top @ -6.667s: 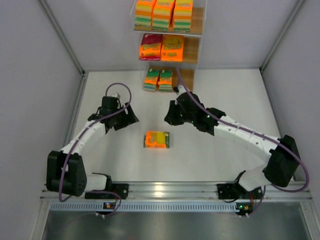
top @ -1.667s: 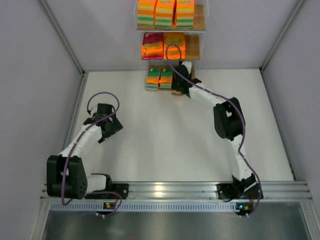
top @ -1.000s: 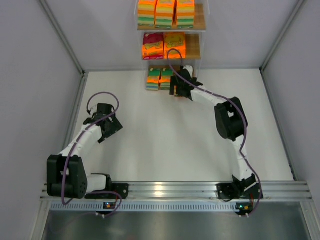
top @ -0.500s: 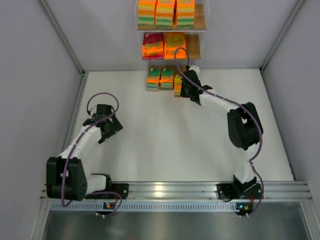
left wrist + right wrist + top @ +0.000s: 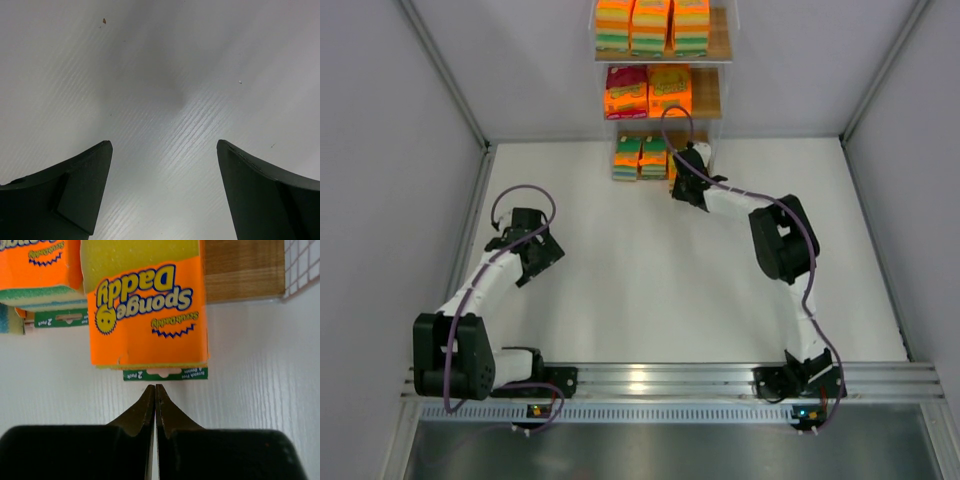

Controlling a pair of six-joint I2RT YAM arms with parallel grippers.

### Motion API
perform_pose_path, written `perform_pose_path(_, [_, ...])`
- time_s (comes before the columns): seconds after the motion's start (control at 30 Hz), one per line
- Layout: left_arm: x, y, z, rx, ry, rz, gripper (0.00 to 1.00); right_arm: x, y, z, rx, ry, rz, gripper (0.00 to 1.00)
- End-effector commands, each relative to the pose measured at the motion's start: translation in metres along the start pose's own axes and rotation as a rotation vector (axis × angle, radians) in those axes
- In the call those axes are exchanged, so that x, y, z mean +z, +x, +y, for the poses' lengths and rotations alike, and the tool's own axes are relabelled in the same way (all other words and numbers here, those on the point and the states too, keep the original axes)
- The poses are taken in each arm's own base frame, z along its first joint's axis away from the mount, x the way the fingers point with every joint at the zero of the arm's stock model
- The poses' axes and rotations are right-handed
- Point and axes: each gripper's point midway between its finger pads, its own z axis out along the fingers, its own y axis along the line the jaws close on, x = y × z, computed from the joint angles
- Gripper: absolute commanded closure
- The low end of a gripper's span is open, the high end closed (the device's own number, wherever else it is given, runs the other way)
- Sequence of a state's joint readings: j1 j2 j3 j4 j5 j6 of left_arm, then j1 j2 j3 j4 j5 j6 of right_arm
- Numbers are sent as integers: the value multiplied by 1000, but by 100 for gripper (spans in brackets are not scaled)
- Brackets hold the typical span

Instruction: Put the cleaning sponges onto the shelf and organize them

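Observation:
The shelf (image 5: 717, 42) stands at the table's far edge with cleaning sponges on all three tiers. Three packs (image 5: 647, 25) fill the top board, two (image 5: 667, 90) lie on the middle one, and two (image 5: 640, 158) stand on the bottom board. A further orange pack (image 5: 147, 315) with a green tag lies at the right of the bottom board (image 5: 242, 270). My right gripper (image 5: 155, 386) is shut and empty just in front of that tag, not touching it. My left gripper (image 5: 162, 145) hangs open over bare table, far left of the shelf (image 5: 545, 258).
Grey walls close in the white table on the left, right and back. A clear gridded side panel (image 5: 300, 260) of the shelf stands right of the bottom board. The right arm's elbow (image 5: 780, 240) bulges over the table's right half.
My right gripper has shut, from open, with nothing in it, and its arm has shifted a little in front of the bottom tier. The left arm has moved a little to the left.

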State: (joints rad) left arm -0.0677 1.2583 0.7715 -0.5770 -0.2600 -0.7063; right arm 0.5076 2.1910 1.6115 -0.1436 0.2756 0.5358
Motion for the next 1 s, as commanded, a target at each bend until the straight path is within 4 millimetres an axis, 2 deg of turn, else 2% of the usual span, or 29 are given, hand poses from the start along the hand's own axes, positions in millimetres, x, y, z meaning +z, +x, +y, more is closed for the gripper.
perform_pose_path(0.0, [3,-16,-6,-26,9,-48,8,6,-54,22,57,-31,-138,100])
perform_pose_path(0.03, [4,-18,-5,-25,1,-48,8,13,-51,20,54,-18,-131,100])
perform_pose_path(0.2, [11,-23,-6,-25,-12,-41,8,24,-70,11,79,20,-179,100])
perform_pose_path(0.33, [18,-23,-6,-16,-28,-23,8,37,-73,0,98,36,-184,100])
perform_pose_path(0.5, [18,-27,-10,-8,-18,-24,8,45,-87,-5,106,32,-217,99])
perform_pose_path(0.7, [18,-30,-13,-8,-8,-22,8,49,-91,-7,55,36,-232,95])
perform_pose_path(0.87, [15,-30,-18,4,25,-15,8,39,-96,-3,-19,-9,-236,86])
perform_pose_path(0.9, [14,-31,-21,10,42,-15,8,38,-82,-2,-33,-35,-205,83])
perform_pose_path(0.93, [10,-30,-28,33,88,-4,8,22,-96,7,-35,-79,-239,72])
perform_pose_path(0.97, [7,-33,-34,47,121,-10,8,15,-96,11,-40,-105,-242,67])
